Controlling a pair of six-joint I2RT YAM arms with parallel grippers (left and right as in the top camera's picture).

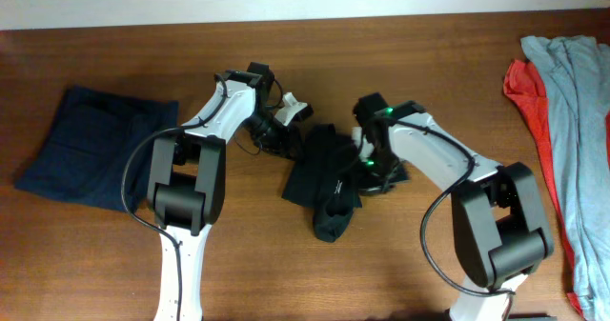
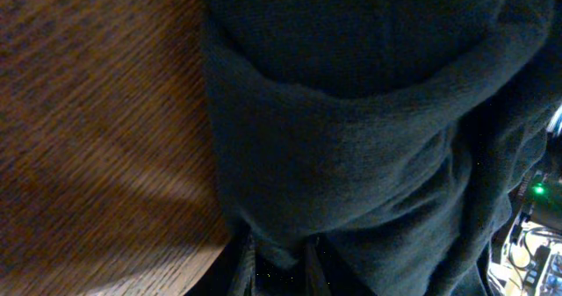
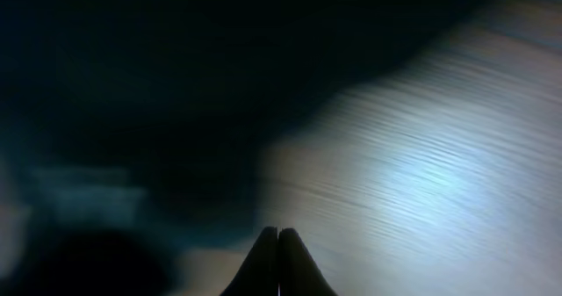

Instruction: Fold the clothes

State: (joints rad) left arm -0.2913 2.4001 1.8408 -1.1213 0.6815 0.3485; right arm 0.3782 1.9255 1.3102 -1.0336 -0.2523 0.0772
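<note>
Left wrist view: the left gripper [image 2: 277, 271] sits at the bottom edge. Its two dark fingers are slightly parted at a fold of the black T-shirt [image 2: 351, 138], whose fine-knit matte fabric sags in thick, rounded rolls across most of the frame. To the left of the cloth lies the brown wooden table [image 2: 88, 111], its straight grain running diagonally with a soft sheen.

In the right wrist view, the right gripper [image 3: 278, 243] shows two dark wedge-shaped fingertips pressed together, with only a thin seam between them. The view is too blurred to tell whether any cloth is pinched there. A dark blurred mass fills the upper left, and pale streaked wood lies to the right.

In the overhead view, both white-and-black arms reach inward to the middle of the frame. The shirt is a crumpled, irregular heap between the two grippers, trailing down to a rounded lump below centre. At far left a dark navy folded garment [image 1: 95, 150] lies flat as a rough rectangle. At the right edge a light grey garment [image 1: 572, 121] is draped in long folds over a red garment [image 1: 519, 88].
</note>
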